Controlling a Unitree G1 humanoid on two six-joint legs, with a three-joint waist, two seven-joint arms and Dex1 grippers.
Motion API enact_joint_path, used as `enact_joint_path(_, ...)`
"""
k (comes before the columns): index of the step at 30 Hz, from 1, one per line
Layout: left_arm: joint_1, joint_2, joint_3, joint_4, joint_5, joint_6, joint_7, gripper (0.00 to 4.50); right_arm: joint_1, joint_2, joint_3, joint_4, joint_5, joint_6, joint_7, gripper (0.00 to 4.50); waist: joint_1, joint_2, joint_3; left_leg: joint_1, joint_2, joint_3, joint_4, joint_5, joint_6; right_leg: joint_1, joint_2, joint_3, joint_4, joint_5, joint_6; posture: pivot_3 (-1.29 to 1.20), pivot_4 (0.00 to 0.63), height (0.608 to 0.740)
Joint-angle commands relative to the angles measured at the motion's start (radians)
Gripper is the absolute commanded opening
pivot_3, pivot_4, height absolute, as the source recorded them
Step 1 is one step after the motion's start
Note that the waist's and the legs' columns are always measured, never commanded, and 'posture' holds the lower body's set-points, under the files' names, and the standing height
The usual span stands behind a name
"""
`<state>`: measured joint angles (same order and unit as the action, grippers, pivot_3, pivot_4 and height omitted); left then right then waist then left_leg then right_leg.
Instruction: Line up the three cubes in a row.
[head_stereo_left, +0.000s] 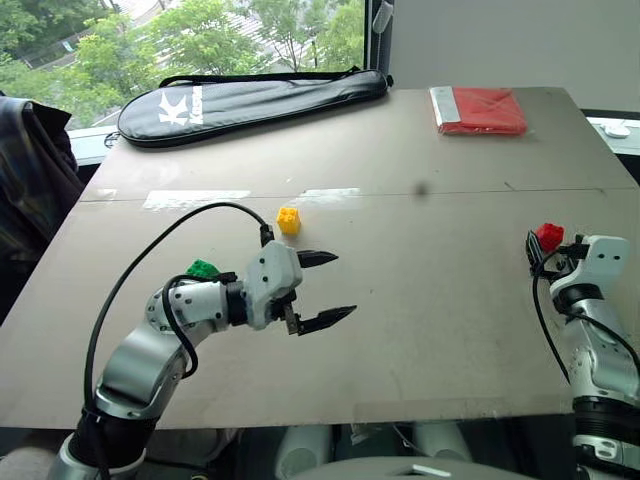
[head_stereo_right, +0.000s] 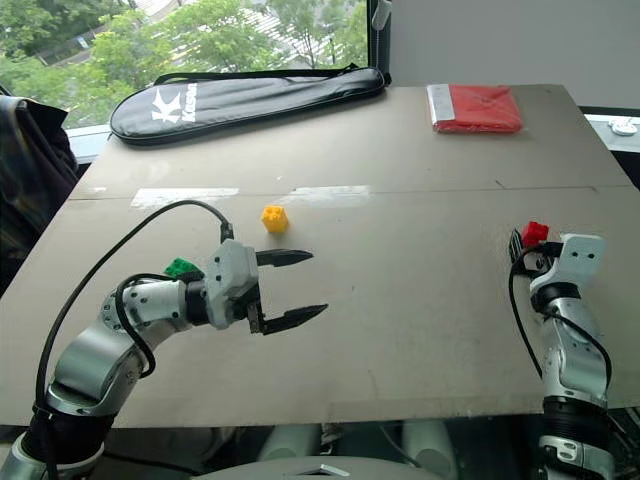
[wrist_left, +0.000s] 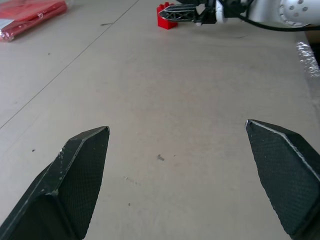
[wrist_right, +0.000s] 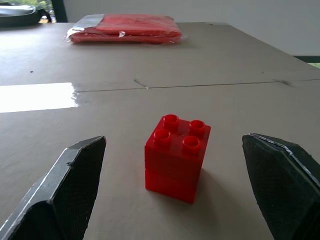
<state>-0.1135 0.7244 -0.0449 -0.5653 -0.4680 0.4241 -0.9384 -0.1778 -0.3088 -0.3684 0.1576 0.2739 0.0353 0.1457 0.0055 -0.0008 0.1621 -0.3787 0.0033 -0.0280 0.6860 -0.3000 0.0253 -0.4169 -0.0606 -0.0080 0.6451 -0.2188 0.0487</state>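
The three cubes lie well apart, not yet in a row: the yellow cube (head_stereo_left: 288, 220) near the middle of the surface (head_stereo_left: 420, 330), the green cube (head_stereo_left: 202, 268) toward its left edge behind the left arm, the red cube (wrist_right: 177, 157) by its right edge. The left gripper (head_stereo_left: 322, 289) hovers with fingers spread wide and empty, pointing across toward the right edge, while the right gripper (wrist_right: 177, 200) stands equally wide and empty, probably to straddle the red cube for a pick. The right wrist view shows that cube upright, studs up, between and just beyond the fingers and untouched, whereas from the head it is partly hidden behind the wrist.
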Motion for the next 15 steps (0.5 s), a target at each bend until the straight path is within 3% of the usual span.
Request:
enact_joint_path(1,-0.008,0.019,0.009,-0.068,-0.03,0.026,0.0,4.46,-0.042,0.012,-0.016,0.028,-0.017,-0.041,-0.047,4.5,-0.001,0.0,0.0,0.0,0.0,0.0,0.0,0.0,0.0,0.0,0.0,0.0,0.0,0.0,0.0,0.0,0.15,0.707)
enact_joint_path(5,-0.009,0.014,0.002,-0.076,-0.026,0.036,0.01,4.46,-0.081,0.031,-0.02,0.076,-0.019,-0.051,-0.08,4.5,-0.004,0.0,0.0,0.0,0.0,0.0,0.0,0.0,0.0,0.0,0.0,0.0,0.0,0.0,0.001,0.0,0.15,0.707)
enact_joint_path(8,-0.005,0.011,-0.007,-0.075,-0.013,0.035,0.016,4.5,-0.099,0.038,-0.029,0.102,-0.016,-0.04,-0.106,3.73,-0.013,0.0,0.0,0.0,0.0,0.0,0.0,0.0,0.0,0.0,0.0,0.0,0.0,0.0,0.0,0.0,0.15,0.707)
enact_joint_path(13,-0.017,0.011,-0.001,-0.054,-0.014,0.035,0.012,4.5,-0.103,0.032,-0.018,0.107,-0.008,-0.039,-0.093,1.27,-0.02,0.0,0.0,0.0,0.0,0.0,0.0,0.0,0.0,0.0,0.0,0.001,0.001,0.0,0.001,0.0,0.15,0.707)
enact_joint_path(15,-0.021,0.012,0.002,-0.046,-0.014,0.036,0.011,4.5,-0.101,0.025,-0.006,0.094,0.001,-0.044,-0.052,1.28,-0.021,0.0,0.0,0.001,0.0,0.0,0.0,0.0,0.0,0.0,0.0,0.001,0.001,0.0,0.001,0.0,0.15,0.707)
